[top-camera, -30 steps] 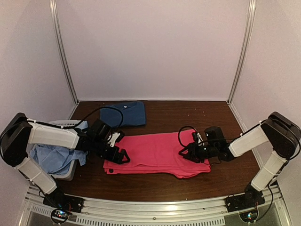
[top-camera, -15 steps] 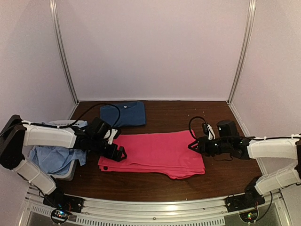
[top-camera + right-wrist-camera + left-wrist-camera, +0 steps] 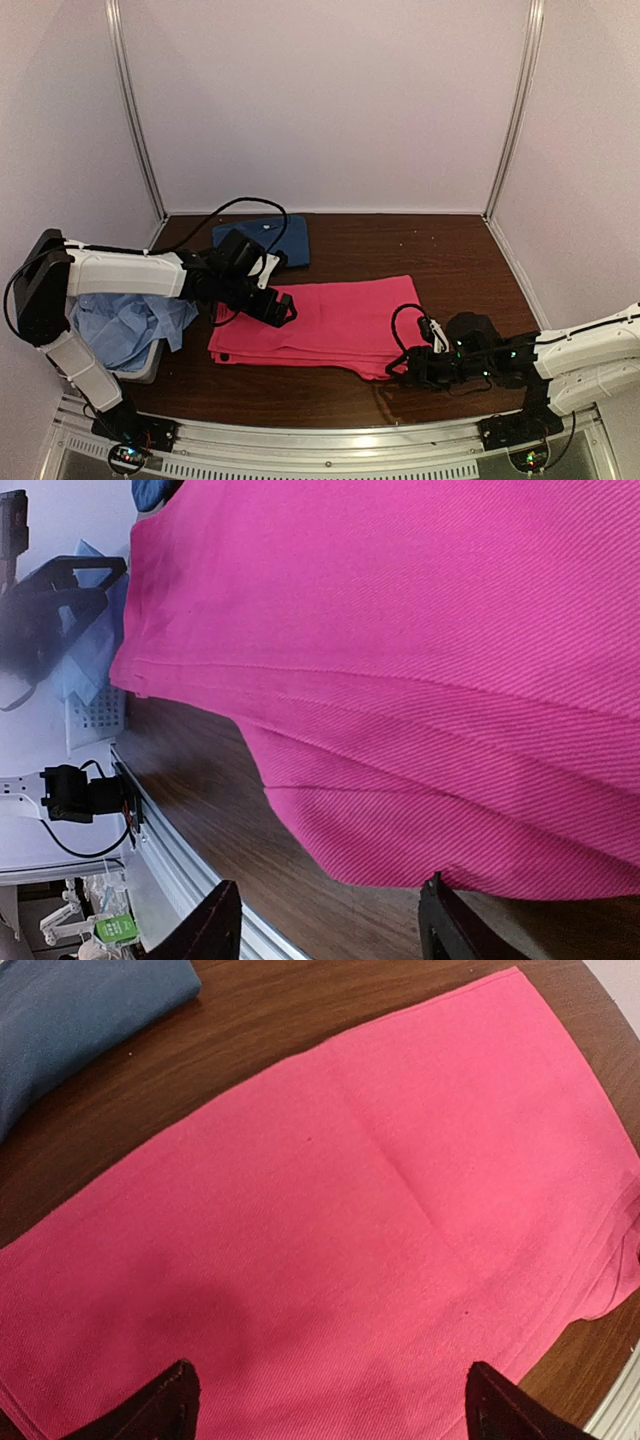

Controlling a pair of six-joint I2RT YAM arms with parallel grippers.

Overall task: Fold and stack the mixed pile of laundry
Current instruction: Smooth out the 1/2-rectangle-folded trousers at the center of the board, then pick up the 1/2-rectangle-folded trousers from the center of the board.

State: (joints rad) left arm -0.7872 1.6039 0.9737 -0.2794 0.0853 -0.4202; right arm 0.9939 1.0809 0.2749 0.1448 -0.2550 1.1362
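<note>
pink shirt (image 3: 320, 320): flat on the bench (image 3: 450, 250), folded to a wide rectangle, layers stacked along its near edge. A rounded flap sticks out past its near right corner. In the left wrist view the pink shirt (image 3: 330, 1210) shows faint crease lines across the top. In the right wrist view the pink shirt (image 3: 420, 630) is seen from low at its near edge, with several layers and the bottom flap bulging toward the camera.

dark blue T-shirt (image 3: 288, 240): folded, lying behind the pink shirt's far left corner. It is apart from the pink shirt, with bare wood between.

light-blue cloth (image 3: 120, 325): crumpled, not folded, left of the pink shirt. It is heaped in the white slotted basket (image 3: 143, 372) and hangs over the rim on the shirt side. It is not touching the pink shirt.

left fingers (image 3: 278, 308): spread wide, nothing between them, over the pink shirt's left part near its far edge. The wrist view has the left fingers (image 3: 175, 1405) framing only pink cloth, with a soft shadow on it. Cannot tell whether they touch the cloth.

right fingers (image 3: 405, 365): apart, clamped on nothing, low at the pink shirt's near right corner by the flap. The wrist view shows bare bench between the right fingers (image 3: 215, 925). The flap's edge sits right at one tip, contact unclear.
</note>
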